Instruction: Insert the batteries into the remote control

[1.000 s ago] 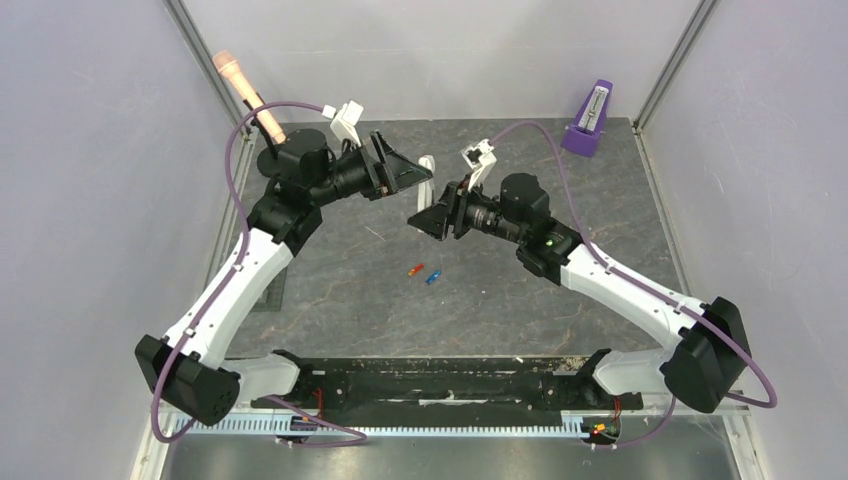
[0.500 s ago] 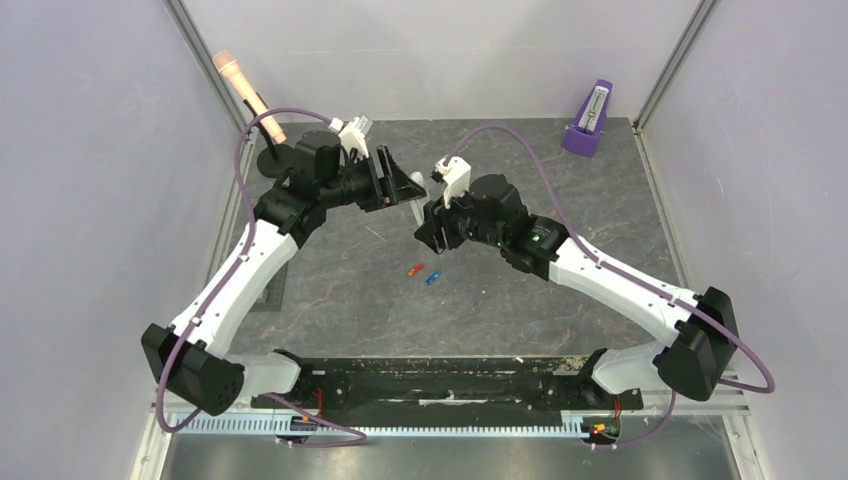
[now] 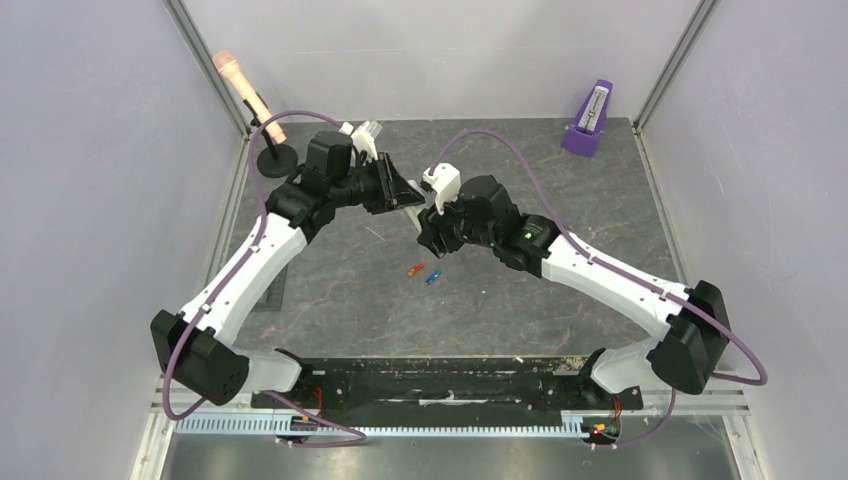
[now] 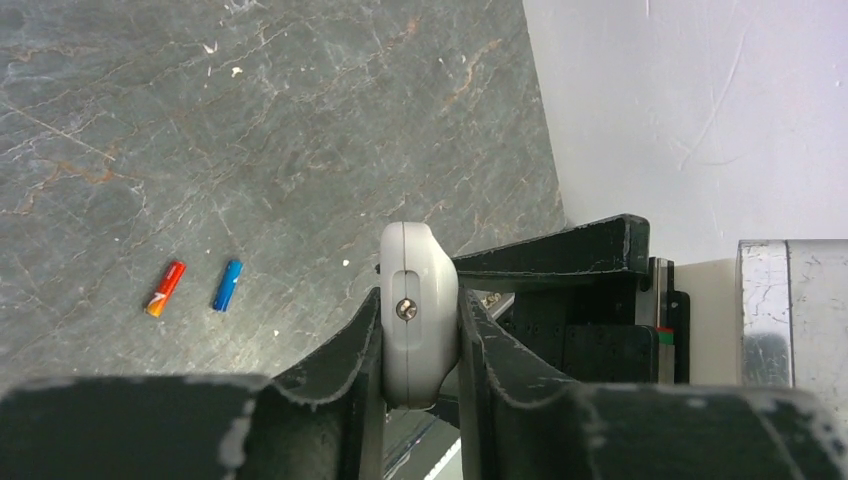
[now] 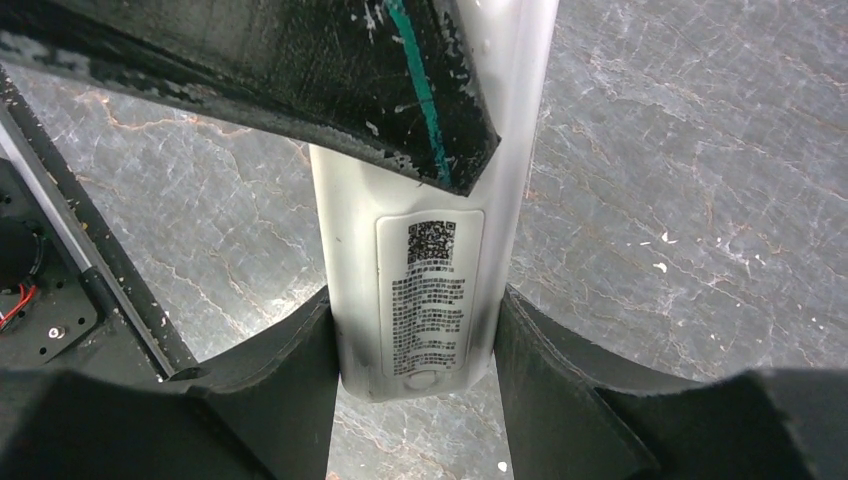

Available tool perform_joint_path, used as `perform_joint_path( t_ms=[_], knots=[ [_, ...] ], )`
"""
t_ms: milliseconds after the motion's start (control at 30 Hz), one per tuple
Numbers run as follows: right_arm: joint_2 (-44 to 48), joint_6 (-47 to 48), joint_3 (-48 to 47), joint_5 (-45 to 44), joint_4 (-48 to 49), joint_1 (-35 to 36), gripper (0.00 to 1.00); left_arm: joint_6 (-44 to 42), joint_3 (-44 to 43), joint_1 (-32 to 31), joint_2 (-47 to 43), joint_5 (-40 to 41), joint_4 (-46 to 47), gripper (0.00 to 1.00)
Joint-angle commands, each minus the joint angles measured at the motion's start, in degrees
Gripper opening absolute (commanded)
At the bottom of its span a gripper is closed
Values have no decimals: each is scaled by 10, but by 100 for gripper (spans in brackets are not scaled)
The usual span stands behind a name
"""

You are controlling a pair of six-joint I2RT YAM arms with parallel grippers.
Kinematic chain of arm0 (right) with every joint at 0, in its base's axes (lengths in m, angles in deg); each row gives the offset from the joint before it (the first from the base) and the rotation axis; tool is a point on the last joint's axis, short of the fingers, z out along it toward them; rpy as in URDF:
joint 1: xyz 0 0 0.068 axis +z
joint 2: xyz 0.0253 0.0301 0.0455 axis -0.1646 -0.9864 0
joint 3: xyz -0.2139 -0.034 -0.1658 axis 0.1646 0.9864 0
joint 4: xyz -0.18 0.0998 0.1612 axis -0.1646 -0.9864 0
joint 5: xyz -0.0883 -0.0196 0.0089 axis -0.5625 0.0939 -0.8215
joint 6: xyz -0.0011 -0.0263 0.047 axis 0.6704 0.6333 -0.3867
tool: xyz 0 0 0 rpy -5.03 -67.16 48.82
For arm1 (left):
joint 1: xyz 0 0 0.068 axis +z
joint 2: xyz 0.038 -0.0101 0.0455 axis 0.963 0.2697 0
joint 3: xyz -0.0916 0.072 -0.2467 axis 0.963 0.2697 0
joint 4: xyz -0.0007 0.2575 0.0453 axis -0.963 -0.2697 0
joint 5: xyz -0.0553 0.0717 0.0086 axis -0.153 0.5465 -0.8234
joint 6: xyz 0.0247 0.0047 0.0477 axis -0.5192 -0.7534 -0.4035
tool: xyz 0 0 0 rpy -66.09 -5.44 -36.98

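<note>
Remote control held in right tool, just pinched by left tool too: likely steadied for loading, 2 batteries loose beneath it.

Dark grey veined tabletop inside pale lilac walls, aluminium corner posts.

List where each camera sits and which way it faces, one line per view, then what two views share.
Top external: above and behind the arm bases, looking down on the table; both arms show whole.
Left wrist: on the left arm, looking along the left gripper at the remote control edge-on, batteries on the table beyond; its fingers show.
Right wrist: on the right arm, looking past the right gripper at the remote control's labelled back; its fingers show.
Shared: both wrist views show the clamped remote control.
</note>
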State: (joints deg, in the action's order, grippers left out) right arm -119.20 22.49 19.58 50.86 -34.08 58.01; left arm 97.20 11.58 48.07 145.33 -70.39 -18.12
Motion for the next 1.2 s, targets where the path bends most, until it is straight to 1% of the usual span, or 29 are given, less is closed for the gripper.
perform_joint_path(
  t_ms=[0, 33, 67, 133, 200, 233, 333, 467, 567, 667, 700, 767, 967, 1033, 1167],
  knots=[
    [-8, 1, -43, -21, 16, 2, 46, 0, -18, -1, 1, 1, -4, 2],
    [-9, -5, -46, -27, 15, 2, 50, -2, -18, -1, 1, 2, -7, 2],
    [-10, -12, -47, -30, 16, 1, 59, -4, -18, -1, -1, 5, -9, 2],
    [-6, -30, -44, -46, 22, 1, 82, -10, -20, -1, -5, 13, -10, 2],
    [5, -55, -31, -49, 34, -3, 96, -14, -20, -1, -11, 25, -9, 2],
    [14, -70, -20, -45, 43, -6, 98, -16, -20, -1, -15, 30, -7, 2],
    [41, -120, 16, -10, 59, -23, 98, -18, -12, 0, -31, 45, 12, 2],
    [93, -231, 72, 37, 100, -54, 98, -12, 18, 0, -61, 45, 65, 2],
    [129, -316, 124, 45, 146, -65, 91, -9, 53, 0, -89, 34, 123, 2],
    [154, -398, 169, 66, 216, -74, 79, -7, 94, 0, -115, 36, 176, 2],
    [158, -422, 177, 76, 237, -76, 73, -5, 102, 0, -120, 41, 185, 2],
    [161, -461, 189, 92, 272, -76, 66, -2, 116, 0, -127, 42, 200, 2],
    [162, -572, 217, 111, 349, -76, 63, 20, 167, 0, -147, 35, 275, 2],
    [162, -594, 227, 109, 371, -76, 61, 24, 176, 0, -150, 34, 283, 2],
    [159, -615, 237, 103, 371, -76, 55, 29, 191, 0, -159, 34, 305, 2]
  ],
)
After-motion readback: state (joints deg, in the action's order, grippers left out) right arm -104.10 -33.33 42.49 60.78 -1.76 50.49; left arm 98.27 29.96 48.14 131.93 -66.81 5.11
